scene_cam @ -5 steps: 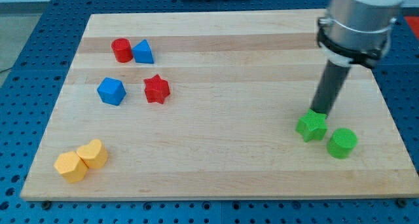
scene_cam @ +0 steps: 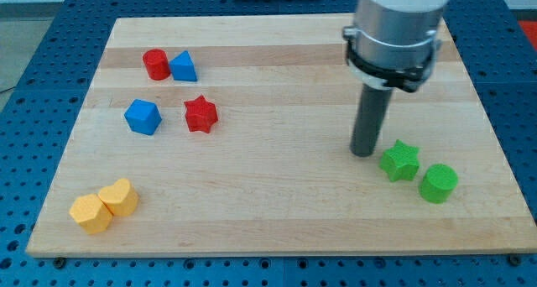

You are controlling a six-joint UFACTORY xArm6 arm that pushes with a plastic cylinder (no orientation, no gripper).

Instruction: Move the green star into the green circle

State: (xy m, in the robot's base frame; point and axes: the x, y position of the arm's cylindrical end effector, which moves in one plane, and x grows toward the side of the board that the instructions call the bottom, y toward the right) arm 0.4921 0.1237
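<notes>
**A:** Where is the star?

**B:** You'll find the green star low on the tabletop's right side. The green circle sits just beside it, to its right and a little nearer the view's bottom. A thin strip of wood seems to show between them, so I read them as close but not touching.

**A:** And your tip?

**B:** My tip is down on the wood just left of the star, level with its upper points. There looks to be a narrow gap between the two, though you can't be sure of it from this angle. The rod stands upright above it, under the grey arm housing at the view's top.

**A:** What's the hand doing?

**B:** You can't tell any hand state here. All that shows is the plain rod.

**A:** What else is on the wood?

**B:** All of it is on the view's left, well apart from the star. Near the top you have a red cylinder touching a blue triangle. Below them are a blue block and a red star, near each other but apart. At the lower left, two yellow blocks are pressed together.
</notes>
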